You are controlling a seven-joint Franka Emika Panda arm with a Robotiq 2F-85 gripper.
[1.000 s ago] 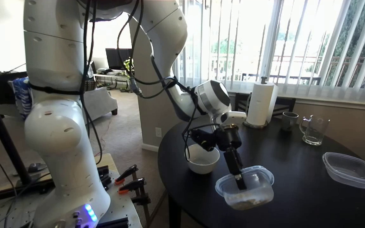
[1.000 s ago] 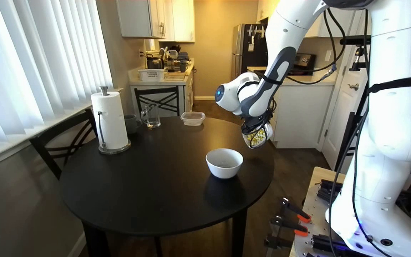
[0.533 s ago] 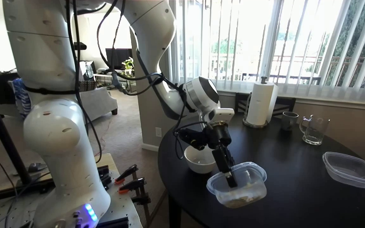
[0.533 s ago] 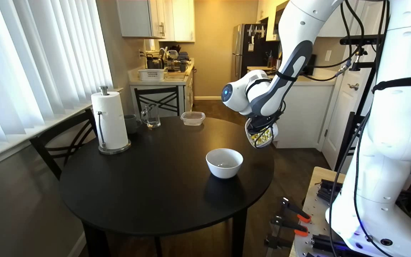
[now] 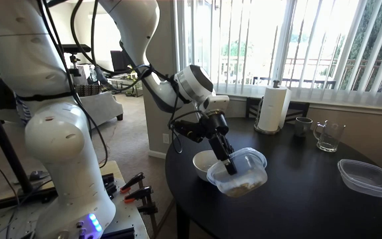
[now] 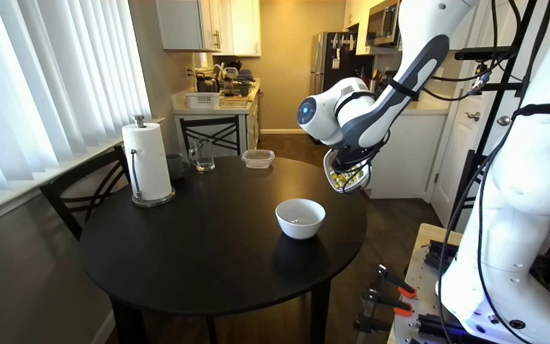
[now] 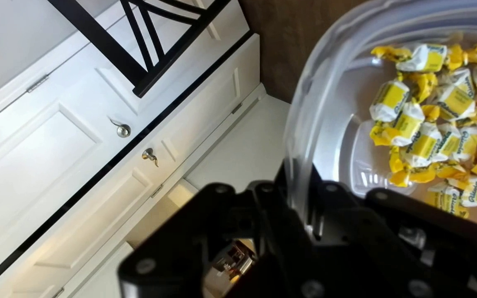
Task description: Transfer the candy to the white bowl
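The candy [image 7: 425, 140], several yellow-and-white wrapped pieces, lies in a clear plastic container [image 7: 311, 95]. The candy also shows in both exterior views [image 5: 242, 188] [image 6: 344, 179]. My gripper [image 7: 298, 188] is shut on the container's wall at the rim. In an exterior view the gripper [image 5: 230, 167] holds the container [image 5: 222, 184] in the air, tilted. The white bowl [image 6: 300, 228] stands upright on the table with no candy seen in it. In an exterior view the container hides part of the bowl [image 5: 201, 164]; elsewhere it shows apart from it, above and behind.
The round dark table [image 6: 198, 239] carries a paper towel roll [image 6: 147, 162], a grey mug [image 5: 302, 126], a glass mug [image 5: 330, 136] and a second clear plastic container [image 5: 367, 179]. A chair [image 6: 213, 134] stands at the table. Cables hang along the arm.
The arm has moved the held container left and up in an exterior view, so it now overlaps the white bowl there. The container has tilted more, its opening showing more. The bowl has not moved.
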